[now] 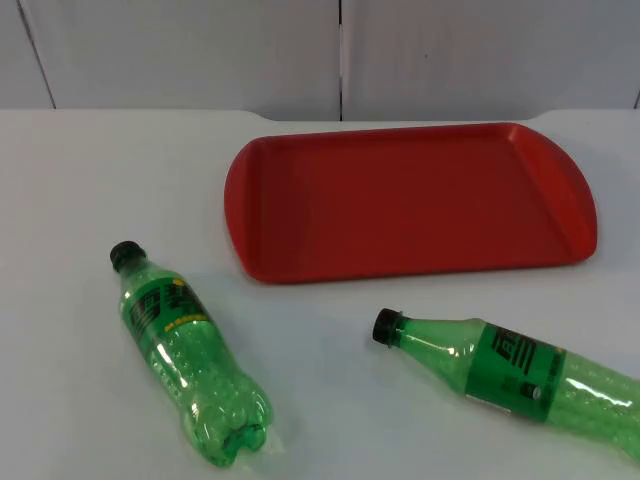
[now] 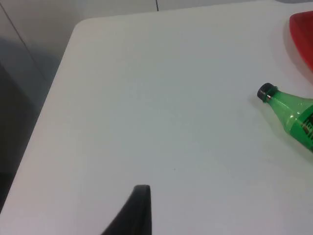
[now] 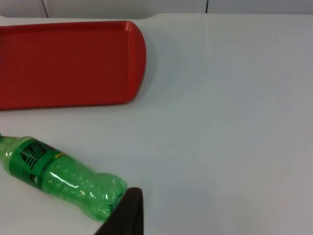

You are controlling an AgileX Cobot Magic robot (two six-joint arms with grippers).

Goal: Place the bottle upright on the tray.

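White table top (image 1: 80,180) runs across the whole lower and middle frame in the top view, plain and smooth. Along the upper edge, the grey partition wall (image 1: 180,50) stands behind it, and there's a dark vertical seam (image 1: 340,55) just right of centre, with a slanted one (image 1: 35,55) at upper left. In the left wrist view the table's rounded corner (image 2: 80,24) shows, with dark shadowed ground (image 2: 14,122) beyond the edge. The right wrist view also catches the wall (image 3: 122,6) at the table's far end.
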